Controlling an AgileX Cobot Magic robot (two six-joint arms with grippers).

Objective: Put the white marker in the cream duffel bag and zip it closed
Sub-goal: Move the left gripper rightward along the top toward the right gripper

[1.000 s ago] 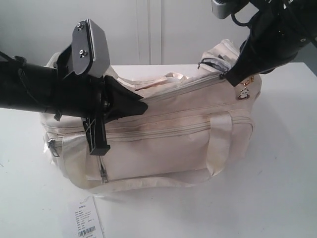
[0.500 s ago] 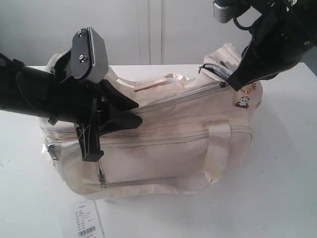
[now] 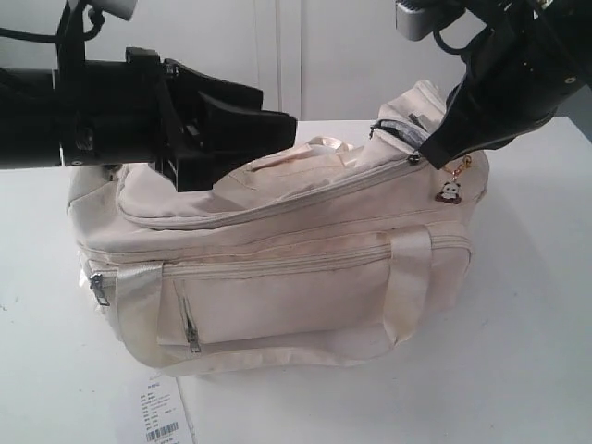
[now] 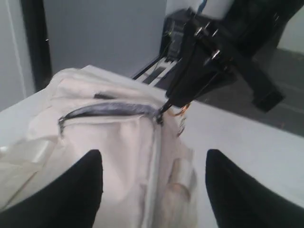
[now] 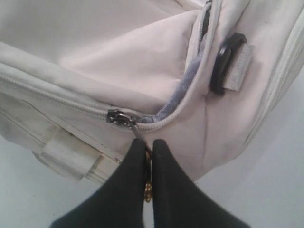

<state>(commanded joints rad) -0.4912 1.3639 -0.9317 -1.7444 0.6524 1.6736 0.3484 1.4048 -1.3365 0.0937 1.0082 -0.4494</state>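
The cream duffel bag (image 3: 305,268) lies on the white table, front pockets facing the exterior camera. The white marker is out of view. My right gripper (image 3: 429,152) is at the bag's right end, shut on the top zip's pull (image 5: 138,131), just behind the slider (image 5: 117,117). Past the slider the zip gapes, showing grey lining (image 5: 176,99). A small panda charm (image 3: 450,191) dangles below that gripper. My left gripper (image 3: 276,135) hovers open above the bag's top flap, with nothing between its fingers (image 4: 85,180); in its wrist view the bag (image 4: 118,152) lies beneath.
A white barcoded paper tag (image 3: 159,412) lies on the table (image 3: 527,351) in front of the bag. A dark ring buckle (image 5: 222,62) sits on the bag's end. Webbing handles (image 3: 407,277) hang down the front. A grey wall stands behind.
My left arm has turned its gripper above the bag's flap. The right gripper has kept its hold on the zip pull, barely moving.
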